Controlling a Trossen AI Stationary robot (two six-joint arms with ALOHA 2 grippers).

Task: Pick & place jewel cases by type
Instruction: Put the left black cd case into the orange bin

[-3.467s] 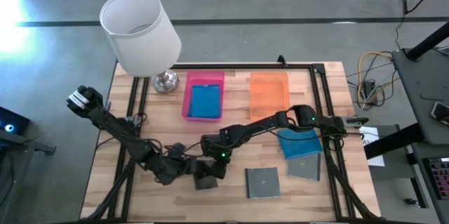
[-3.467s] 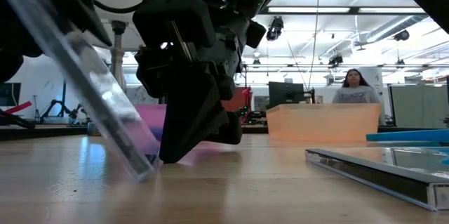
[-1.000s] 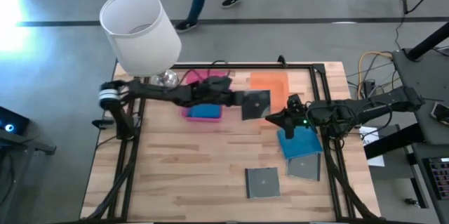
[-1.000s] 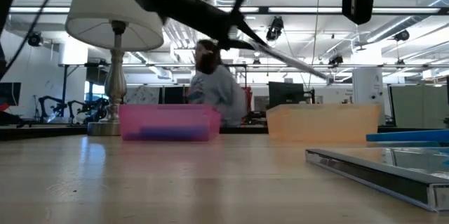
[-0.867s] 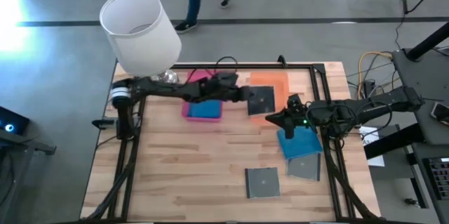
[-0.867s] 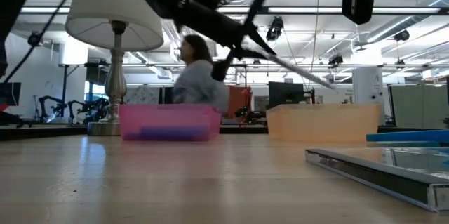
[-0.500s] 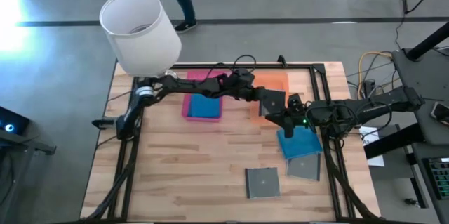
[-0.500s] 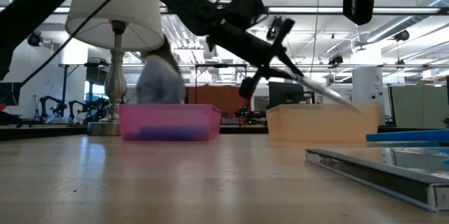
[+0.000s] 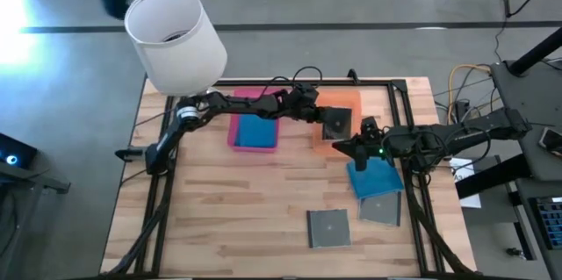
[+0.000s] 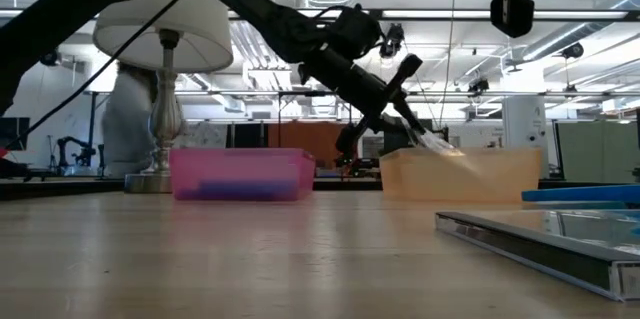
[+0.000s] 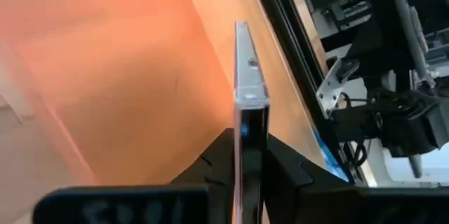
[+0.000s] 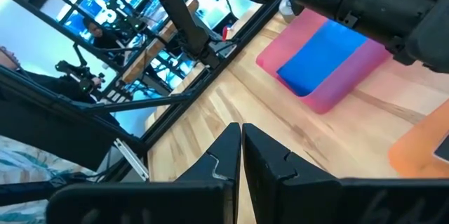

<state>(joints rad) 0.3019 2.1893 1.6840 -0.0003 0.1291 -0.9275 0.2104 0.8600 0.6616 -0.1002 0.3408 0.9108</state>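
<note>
High view, L to R: lamp (image 9: 174,39) at the desk's (image 9: 237,218) far left corner, then pink tray (image 9: 255,119) w/ a blue case (image 9: 256,129) already in it. Left gripper (image 9: 318,115) reaches across, fingers clamped on a grey case (image 9: 336,125), tilted over the orange tray (image 9: 337,115). Right gripper (image 9: 355,147) hangs just beside that tray, fingers pinched together, nothing in them, above another blue case (image 9: 375,177). Two more grey cases (image 9: 328,227) lie near the front edge.

Step looks like the drop into orange. Best to lower the case's edge inside the walls, level it, then let go, keeping clear of the right arm, which is close.

Hard to tell: whether the case touches the tray floor yet; any third blue case can't be made out.
</note>
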